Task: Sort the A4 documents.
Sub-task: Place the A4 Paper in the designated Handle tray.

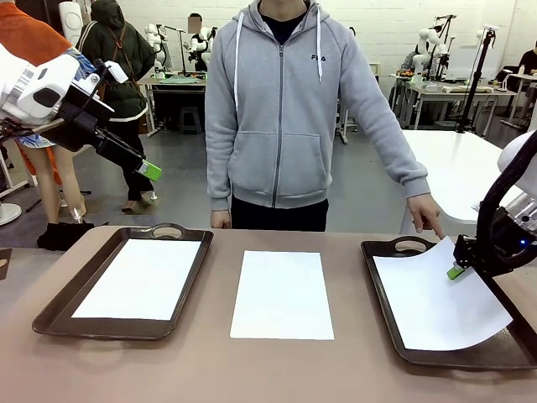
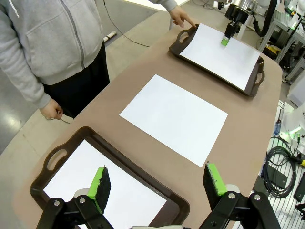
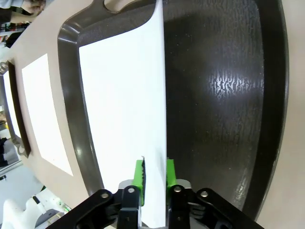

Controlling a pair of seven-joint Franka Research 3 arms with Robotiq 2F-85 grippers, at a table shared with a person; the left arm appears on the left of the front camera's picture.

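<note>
Right gripper (image 1: 456,271) down at sheet (image 1: 436,311) — jaws parted | left gripper (image 2: 157,179) raised, spread

White arm (image 1: 38,88), black pincer (image 2: 157,179), green pads (image 2: 99,183)

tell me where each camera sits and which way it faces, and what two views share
Front: fixed between the arms, facing across the table at the person; left arm raised upper left, right arm over the right tray.
Left wrist: up on the left arm, looking down the table past the left tray; open jaws at bottom.
Right wrist: low over the right tray, looking along its jaws, a sheet with its lifted edge between them.
Shared: front and left wrist both show the middle sheet.
</note>
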